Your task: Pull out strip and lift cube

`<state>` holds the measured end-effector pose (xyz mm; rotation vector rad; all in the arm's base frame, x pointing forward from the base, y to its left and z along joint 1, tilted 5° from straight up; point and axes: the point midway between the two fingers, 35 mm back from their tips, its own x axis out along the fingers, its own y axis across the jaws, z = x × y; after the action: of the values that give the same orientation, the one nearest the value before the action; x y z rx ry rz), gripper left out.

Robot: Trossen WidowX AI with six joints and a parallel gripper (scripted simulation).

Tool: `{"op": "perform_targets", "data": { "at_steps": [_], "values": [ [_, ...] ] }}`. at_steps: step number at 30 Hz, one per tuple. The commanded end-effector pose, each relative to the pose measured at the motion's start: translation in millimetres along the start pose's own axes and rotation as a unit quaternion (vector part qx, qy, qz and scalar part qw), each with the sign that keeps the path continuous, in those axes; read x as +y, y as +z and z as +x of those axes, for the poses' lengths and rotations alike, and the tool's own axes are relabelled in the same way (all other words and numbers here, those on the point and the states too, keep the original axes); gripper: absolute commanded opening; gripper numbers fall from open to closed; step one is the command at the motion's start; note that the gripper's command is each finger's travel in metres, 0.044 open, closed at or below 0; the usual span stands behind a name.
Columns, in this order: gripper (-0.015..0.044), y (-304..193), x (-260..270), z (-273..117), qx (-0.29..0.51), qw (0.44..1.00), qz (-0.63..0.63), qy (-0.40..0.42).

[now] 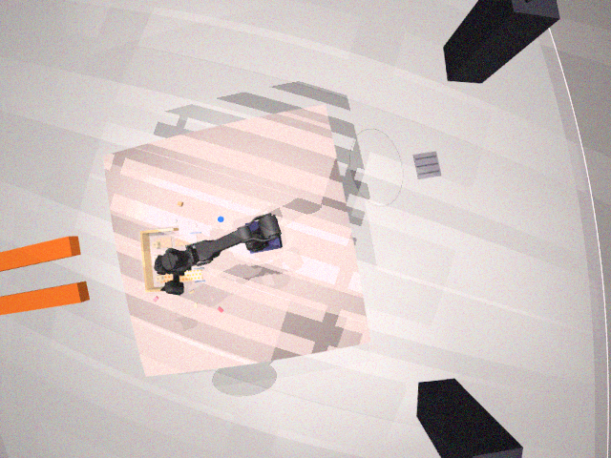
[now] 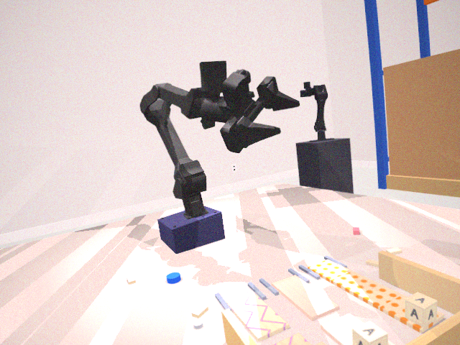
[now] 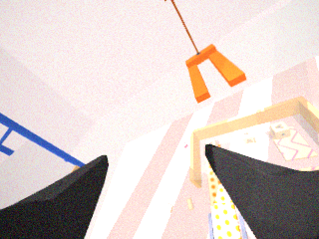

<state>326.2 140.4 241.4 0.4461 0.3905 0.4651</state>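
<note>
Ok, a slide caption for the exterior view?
Open gripper raised above the orange-dotted strip carrying a labelled cube.

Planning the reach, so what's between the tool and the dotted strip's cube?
Only open air, by the exterior view: the open tool hangs high over the table, the cube sits far below on the dotted strip.

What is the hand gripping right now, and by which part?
Nothing. The hand is open and empty, up in the air above the strips; the dotted strip and its labelled cube are untouched.
</note>
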Motion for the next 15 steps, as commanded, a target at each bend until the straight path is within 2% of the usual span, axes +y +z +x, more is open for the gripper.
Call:
{"op": "perform_targets", "data": {
  "at_steps": [1,5,15],
  "values": [
    [0.04,-45.8,-66.8,-7.2,0.075,0.975,-0.14,-0.154],
    [0.04,-66.9,-97.8,-19.2,0.13,0.943,-0.215,-0.219],
    [0.04,-67.2,-98.1,-19.3,0.131,0.942,-0.216,-0.22]
  ]
}}
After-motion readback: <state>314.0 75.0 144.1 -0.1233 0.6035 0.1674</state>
